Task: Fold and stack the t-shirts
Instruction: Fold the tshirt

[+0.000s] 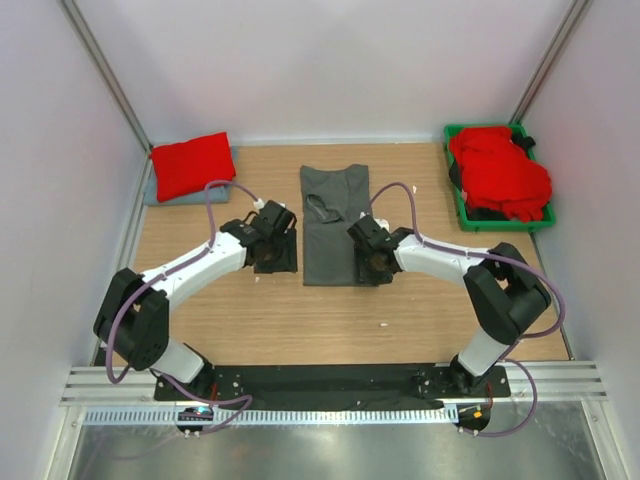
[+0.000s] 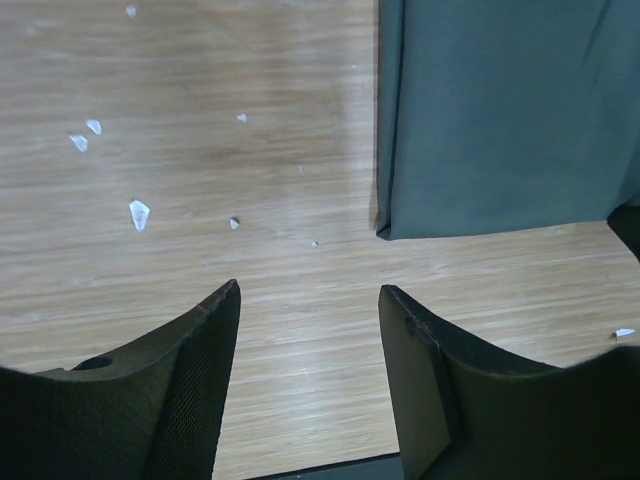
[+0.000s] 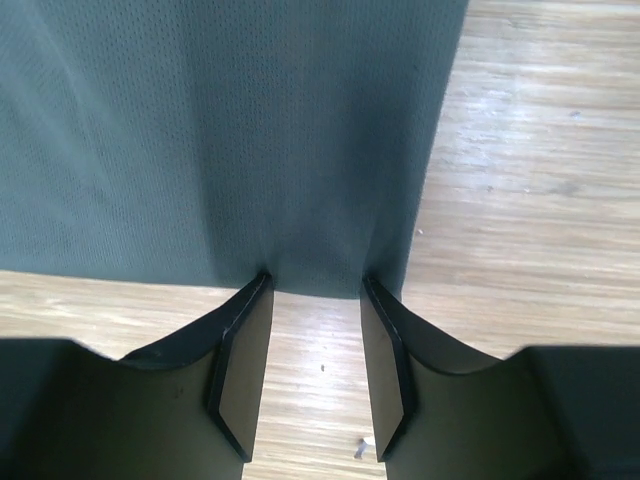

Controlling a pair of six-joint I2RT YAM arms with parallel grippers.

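charcoal t-shirt, folded to a long strip, lying mid-surface between the two arms.
lies flat on the surface; red t-shirt folded at far left, more red shirts in the green bin at far right. handling, as judged: light, limp, likely to sag unless both near corners rise together; take hold at the near hem. left jaws open over bare wood beside its corner; right jaws open at the hem, nothing between them.

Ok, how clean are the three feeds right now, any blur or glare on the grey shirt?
Top view: even light, sharp, grey shirt clear. Left wrist: table grain crisp, shirt edge sharp. Right wrist: shirt weave sharp, bright sheen on the table at right.
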